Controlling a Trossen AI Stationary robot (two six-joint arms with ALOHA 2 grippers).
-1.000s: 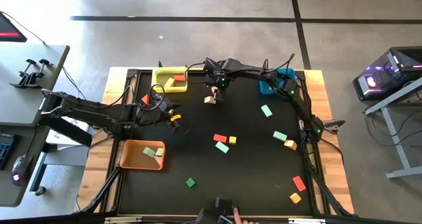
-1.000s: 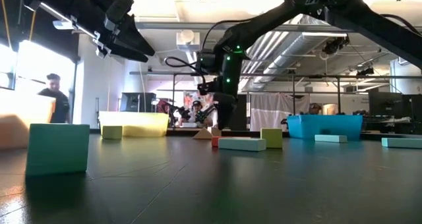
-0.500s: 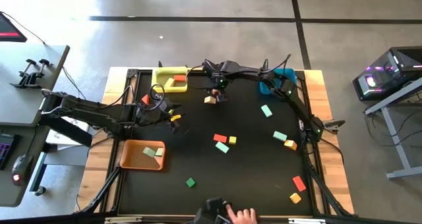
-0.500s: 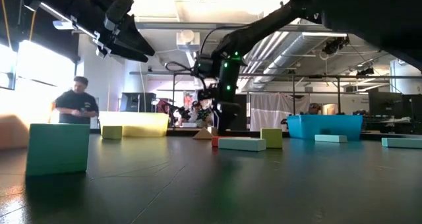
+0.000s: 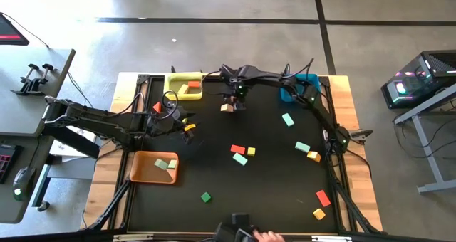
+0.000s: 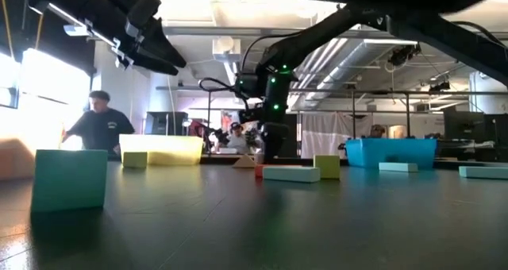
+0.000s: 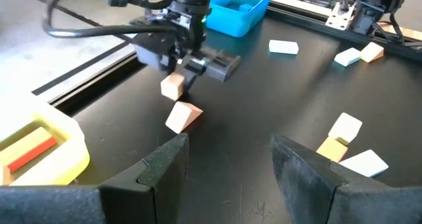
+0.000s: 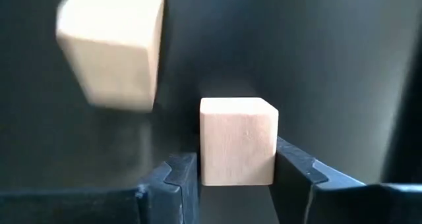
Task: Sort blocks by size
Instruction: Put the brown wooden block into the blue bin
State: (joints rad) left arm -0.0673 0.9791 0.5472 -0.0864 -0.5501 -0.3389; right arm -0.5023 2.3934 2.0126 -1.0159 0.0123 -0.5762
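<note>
My right gripper is over the far middle of the table, shut on a small tan cube. It also shows in the left wrist view with the cube. A tan wedge lies on the table just beside and below the cube. My left gripper is open and empty at the table's left, above the mat. Several red, mint, yellow, orange and green blocks lie scattered on the mat, such as a red one and a green one. My right gripper pinches the tan cube by two opposite side faces between its two fingers. The fingers point down from above. The cube sits upright in the hold, lifted clear of the mat, next to the wedge.
A yellow bin with a red and a yellow block stands at the far left. A blue bin is at the far right, and an orange bin with mint blocks is at the near left. A person's hand shows at the near edge.
My right gripper has shifted a little over the tan wedge, still shut on the cube and holding it clear of the mat. A person has walked across the room behind the table.
</note>
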